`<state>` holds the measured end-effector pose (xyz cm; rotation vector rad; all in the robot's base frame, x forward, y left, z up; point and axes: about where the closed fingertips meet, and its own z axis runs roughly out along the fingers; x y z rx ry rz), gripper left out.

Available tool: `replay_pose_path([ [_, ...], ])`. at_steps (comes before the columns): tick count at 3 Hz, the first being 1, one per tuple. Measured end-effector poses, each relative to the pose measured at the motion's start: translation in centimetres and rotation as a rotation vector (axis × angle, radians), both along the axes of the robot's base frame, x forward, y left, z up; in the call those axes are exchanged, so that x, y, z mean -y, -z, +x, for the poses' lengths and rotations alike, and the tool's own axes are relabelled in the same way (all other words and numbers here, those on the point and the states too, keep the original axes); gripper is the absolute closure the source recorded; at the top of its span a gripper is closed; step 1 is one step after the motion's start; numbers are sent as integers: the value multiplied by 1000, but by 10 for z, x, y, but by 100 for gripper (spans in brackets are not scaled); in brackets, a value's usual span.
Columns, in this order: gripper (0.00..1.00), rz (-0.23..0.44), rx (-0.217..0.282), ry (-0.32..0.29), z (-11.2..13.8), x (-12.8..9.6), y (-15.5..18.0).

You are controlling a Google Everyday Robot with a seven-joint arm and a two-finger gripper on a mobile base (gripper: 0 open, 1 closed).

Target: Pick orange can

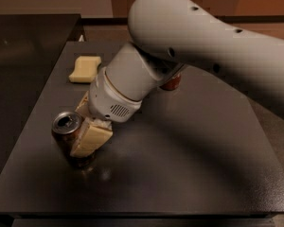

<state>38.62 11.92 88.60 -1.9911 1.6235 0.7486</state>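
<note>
The orange can (65, 129), dark brownish with a silver top, stands upright near the front left of the dark table (194, 164). My gripper (85, 123) reaches down to it from the right. One cream finger (91, 137) lies across the can's front right side, the other (83, 105) sits just behind it. The jaws look open around the can, which still rests on the table. The lower right part of the can is hidden by the near finger.
A yellow sponge (85, 68) lies at the table's back left. A red can (173, 83) stands mid-table, mostly hidden behind my arm (203, 37). A darker counter (23, 56) adjoins on the left.
</note>
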Motion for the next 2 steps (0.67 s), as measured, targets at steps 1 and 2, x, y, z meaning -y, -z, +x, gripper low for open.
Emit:
replay_pose_path([
  [1,69,21,-18,4,2,3,-12],
  [2,91,41,-17,16,10,8,-37],
])
